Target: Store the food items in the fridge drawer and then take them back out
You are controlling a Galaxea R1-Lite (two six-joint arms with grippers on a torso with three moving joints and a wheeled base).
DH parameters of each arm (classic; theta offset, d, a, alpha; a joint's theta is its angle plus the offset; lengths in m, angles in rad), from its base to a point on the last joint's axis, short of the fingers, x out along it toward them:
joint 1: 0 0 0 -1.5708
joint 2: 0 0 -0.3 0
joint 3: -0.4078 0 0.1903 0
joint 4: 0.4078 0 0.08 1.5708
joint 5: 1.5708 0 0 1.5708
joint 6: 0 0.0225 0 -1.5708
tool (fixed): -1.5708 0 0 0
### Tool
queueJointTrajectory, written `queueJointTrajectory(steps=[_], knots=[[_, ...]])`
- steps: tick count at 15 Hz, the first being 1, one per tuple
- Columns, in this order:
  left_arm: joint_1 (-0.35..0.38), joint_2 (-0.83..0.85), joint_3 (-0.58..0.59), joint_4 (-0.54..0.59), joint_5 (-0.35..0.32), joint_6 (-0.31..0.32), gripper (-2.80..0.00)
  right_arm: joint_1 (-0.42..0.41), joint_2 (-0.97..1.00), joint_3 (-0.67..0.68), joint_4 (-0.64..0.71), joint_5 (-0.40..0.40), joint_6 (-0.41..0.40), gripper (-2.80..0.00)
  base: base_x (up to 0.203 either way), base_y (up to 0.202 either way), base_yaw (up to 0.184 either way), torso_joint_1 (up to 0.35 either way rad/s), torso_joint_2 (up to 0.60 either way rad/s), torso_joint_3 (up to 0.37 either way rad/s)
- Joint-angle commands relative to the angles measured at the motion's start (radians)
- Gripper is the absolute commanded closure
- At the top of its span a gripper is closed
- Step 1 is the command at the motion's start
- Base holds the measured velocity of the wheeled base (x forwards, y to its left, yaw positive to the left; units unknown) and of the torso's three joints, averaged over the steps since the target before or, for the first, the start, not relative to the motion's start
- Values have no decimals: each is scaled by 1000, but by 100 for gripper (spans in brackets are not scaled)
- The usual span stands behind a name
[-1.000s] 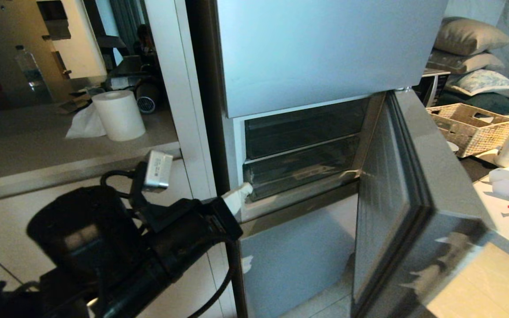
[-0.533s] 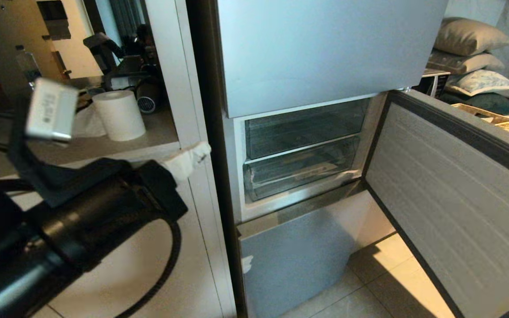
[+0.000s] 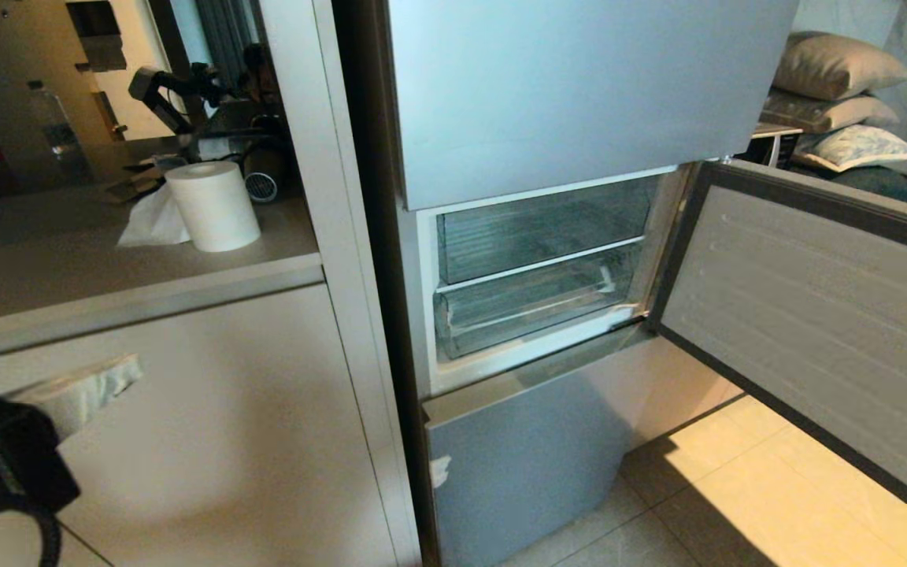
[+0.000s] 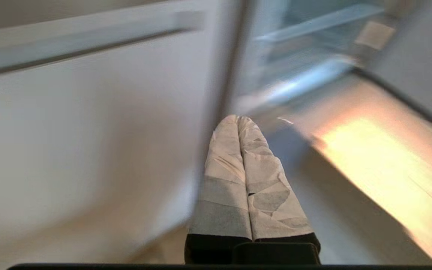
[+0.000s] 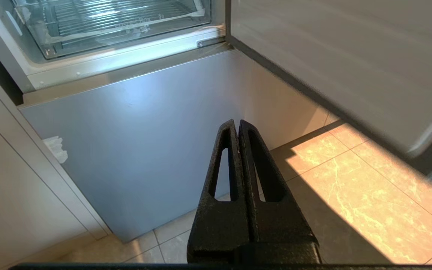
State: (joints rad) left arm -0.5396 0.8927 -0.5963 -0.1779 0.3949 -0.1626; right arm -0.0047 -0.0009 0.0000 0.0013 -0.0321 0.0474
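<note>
So your left claw [image 3: 107,376] is way down at about 8 o'clock in the head view, in front of the pale cabinet door [image 3: 209,425], well apart from the fridge. Its taped white fingers [image 4: 238,180] are pressed flat together with nothing between them.

Your right claw [image 5: 237,129] doesn't show in the head view at all. Its own wrist camera has it hanging low over the tiled floor [image 5: 351,195], in front of the silver-blue lower fridge panel [image 5: 137,142], with the black fingers [image 5: 219,180] closed up tight and empty too.

The middle fridge door [image 3: 816,315] is swung wide open toward 3 o'clock. Inside the opening you've got two clear compartments stacked. The fridge drawer [image 3: 532,311] is the lower one, just right of centre, pushed in with its ribbed bottom visible through the clear front. The upper compartment [image 3: 540,232] sits right above it, split off by a white strip.

No red fruit shows in any of the three views, so I can't tell you where the food item is.

Over at 10 o'clock the tabletop [image 3: 68,244] has a roll of paper towel [image 3: 213,205] on it. Pillows [image 3: 835,67] are stacked up at 2 o'clock behind the door.
</note>
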Motion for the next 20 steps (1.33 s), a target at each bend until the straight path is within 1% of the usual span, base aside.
queueJointTrajectory(steps=[1,2,3,4,6,8,9,11,12,13,14,15,16,17,18,19,20], knots=[[193,-166,77,10,6,4,0,0,1,0,0,0,0,0,0,0,0,0,0,0],[268,-213,109,14,7,8,0,0,1,0,0,0,0,0,0,0,0,0,0,0],[321,-258,148,24,7,17,0,0,1,0,0,0,2,0,0,0,0,0,0,0],[365,-323,197,41,7,32,0,0,1,0,0,0,0,0,0,0,0,0,0,0],[444,-394,298,73,8,57,0,0,1,0,0,0,0,0,0,0,0,0,0,0],[459,-441,378,80,2,87,0,0,1,0,0,0,1,0,0,0,0,0,0,0],[459,-475,432,81,-19,105,0,0,1,0,0,0,0,0,0,0,0,0,0,0],[459,-583,525,77,-138,164,0,0,1,0,0,0,0,0,0,0,0,0,0,0],[458,-609,578,61,-237,196,0,0,1,0,0,0,0,0,0,0,0,0,0,0],[458,-610,596,53,-308,219,0,0,1,0,0,0,0,0,0,0,0,0,0,0],[458,-609,593,88,-340,231,0,0,1,0,0,0,0,0,0,0,0,0,0,0],[458,-609,586,151,-378,235,0,0,1,0,0,0,-1,0,0,0,0,0,0,0],[470,-614,573,226,-397,260,0,0,1,0,0,0,0,0,0,0,0,0,0,0],[507,-635,564,252,-409,299,0,0,1,0,0,0,0,0,0,0,0,0,0,0],[562,-657,558,270,-421,327,0,0,1,0,0,0,1,0,0,0,0,0,0,0],[579,-667,555,281,-429,343,0,0,1,0,0,0,0,0,0,0,0,0,0,0],[571,-679,555,281,-438,355,0,0,1,0,0,0,0,0,0,0,0,0,0,0]])
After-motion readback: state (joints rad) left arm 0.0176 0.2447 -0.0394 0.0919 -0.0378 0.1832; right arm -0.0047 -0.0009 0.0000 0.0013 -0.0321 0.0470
